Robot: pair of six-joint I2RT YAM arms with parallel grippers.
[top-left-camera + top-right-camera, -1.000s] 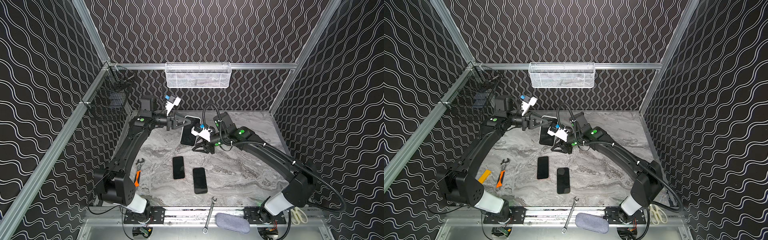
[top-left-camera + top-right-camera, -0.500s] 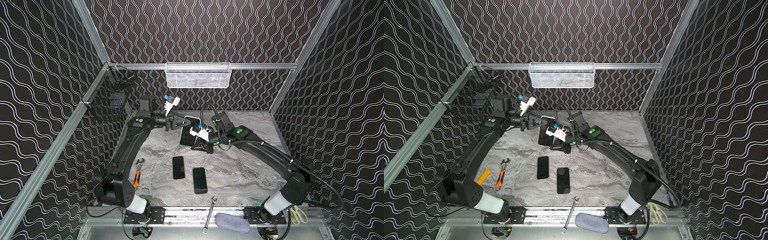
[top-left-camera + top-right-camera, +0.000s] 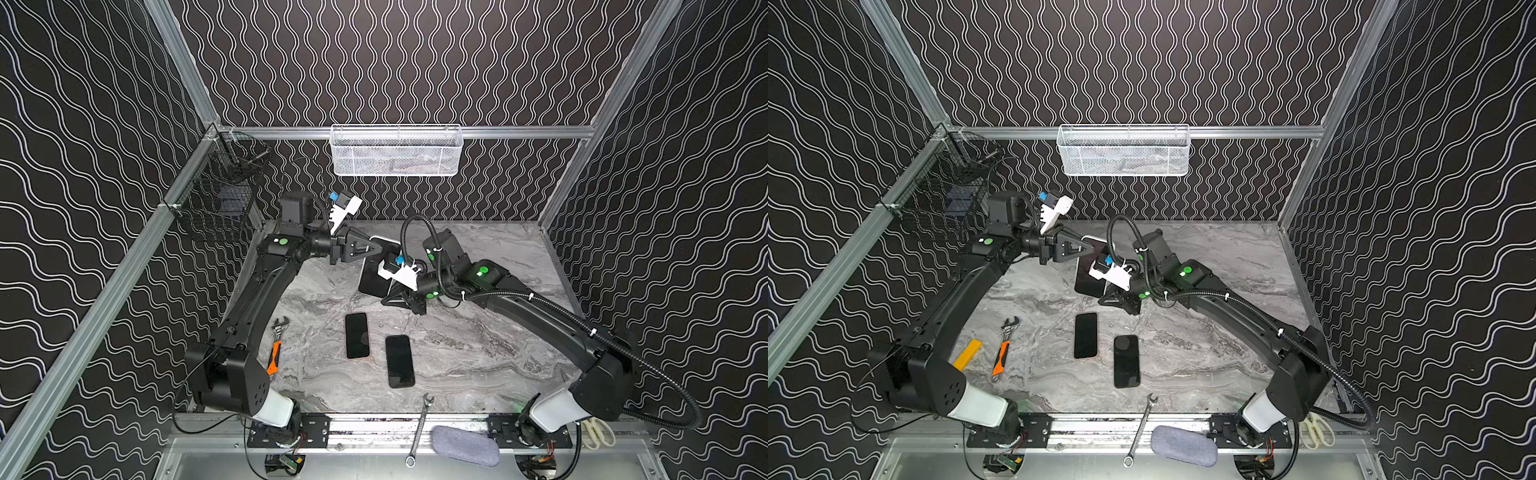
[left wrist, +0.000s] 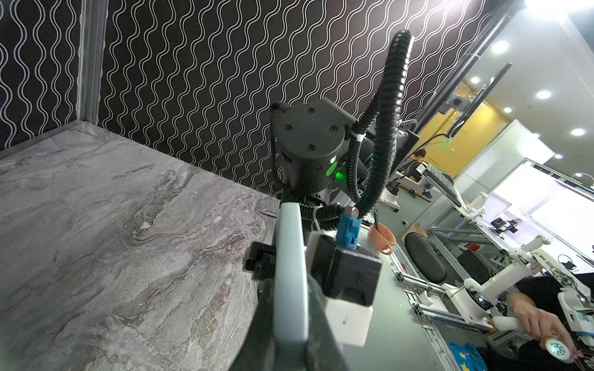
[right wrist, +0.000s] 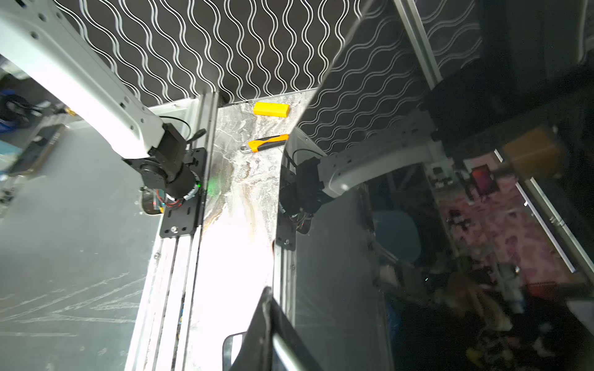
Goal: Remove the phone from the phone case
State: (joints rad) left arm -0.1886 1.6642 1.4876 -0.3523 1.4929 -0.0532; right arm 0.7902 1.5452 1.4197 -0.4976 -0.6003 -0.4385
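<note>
The left pincer (image 3: 380, 249) is pressed together on the upper rim of the pale blue-grey plastic phone case (image 4: 289, 273) and holds it raised and tilted. The black, glossy-screened phone (image 3: 372, 282) is seated in this phone case, screen side toward both top views. The right pincer (image 3: 388, 298) is positioned at the lower end of the phone. One dark finger (image 5: 257, 340) lies against the screen edge in the right wrist view, but whether this pincer is pinching the phone cannot be told. On the grey marbled counter (image 3: 478, 332) below, a bare black handset (image 3: 356, 336) and a second black handset (image 3: 400, 360) lie flat, just beside each other. An orange-handled adjustable wrench (image 3: 276, 345) lies beside the left arm.
</note>
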